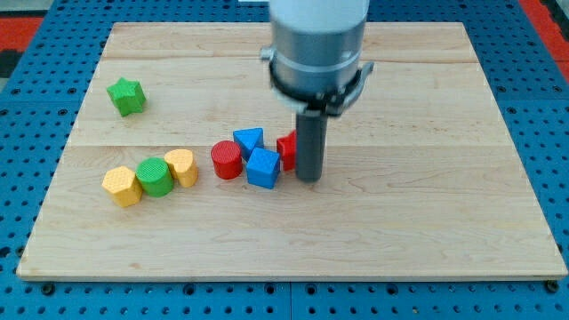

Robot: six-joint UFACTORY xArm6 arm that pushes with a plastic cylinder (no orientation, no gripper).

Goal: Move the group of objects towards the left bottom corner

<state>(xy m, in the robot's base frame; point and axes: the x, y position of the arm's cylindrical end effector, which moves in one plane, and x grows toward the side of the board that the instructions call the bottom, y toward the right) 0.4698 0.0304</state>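
My tip (308, 179) rests on the wooden board (400, 222) just right of a tight cluster: a red cylinder (226, 160), a blue triangular block (250, 141), a blue cube (263, 168) and a red block (287, 150) partly hidden behind the rod. The tip is next to the blue cube and in front of the red block; I cannot tell if it touches them. Further left lie a yellow hexagonal block (122, 186), a green cylinder (155, 176) and a yellow rounded block (182, 166), touching in a row. A green star (126, 96) sits alone at the upper left.
The arm's grey cylindrical body (318, 44) hangs over the board's upper middle and hides part of it. Blue perforated table surface (27, 178) surrounds the board on all sides.
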